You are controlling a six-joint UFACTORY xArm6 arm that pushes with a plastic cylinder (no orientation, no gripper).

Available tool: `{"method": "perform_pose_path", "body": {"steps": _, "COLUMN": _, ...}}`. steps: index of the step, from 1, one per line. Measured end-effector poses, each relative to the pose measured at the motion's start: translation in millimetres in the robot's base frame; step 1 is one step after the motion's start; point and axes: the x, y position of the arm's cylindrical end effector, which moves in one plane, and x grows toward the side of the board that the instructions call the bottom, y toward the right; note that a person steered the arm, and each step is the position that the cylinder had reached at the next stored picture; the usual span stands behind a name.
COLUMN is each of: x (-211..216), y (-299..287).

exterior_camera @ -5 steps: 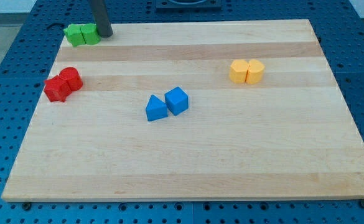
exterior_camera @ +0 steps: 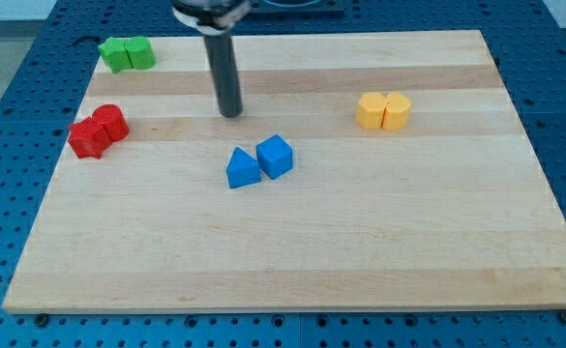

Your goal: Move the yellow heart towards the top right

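Note:
Two yellow blocks touch at the view's right of the wooden board (exterior_camera: 292, 251). The right one (exterior_camera: 397, 110) looks like the yellow heart; the left one (exterior_camera: 370, 111) is a yellow block whose shape I cannot make out. My tip (exterior_camera: 230, 113) rests on the board left of centre, well to the left of the yellow pair and just above the two blue blocks.
A blue triangle (exterior_camera: 243, 168) and a blue cube (exterior_camera: 275, 156) touch near the centre. Two red blocks (exterior_camera: 98, 130) sit at the left edge. Two green blocks (exterior_camera: 127, 53) sit at the top left corner.
My tip has moved from beside the green blocks at the top left down and to the right, toward the board's centre. No block has moved.

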Motion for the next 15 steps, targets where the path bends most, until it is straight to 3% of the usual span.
{"method": "perform_pose_path", "body": {"steps": 2, "x": 28, "y": 106}}
{"method": "perform_pose_path", "body": {"steps": 5, "x": 16, "y": 238}}
{"method": "perform_pose_path", "body": {"steps": 7, "x": -29, "y": 241}}
{"method": "perform_pose_path", "body": {"steps": 9, "x": 17, "y": 239}}
{"method": "perform_pose_path", "body": {"steps": 10, "x": 20, "y": 226}}
{"method": "perform_pose_path", "body": {"steps": 13, "x": -37, "y": 216}}
{"method": "perform_pose_path", "body": {"steps": 15, "x": -25, "y": 172}}
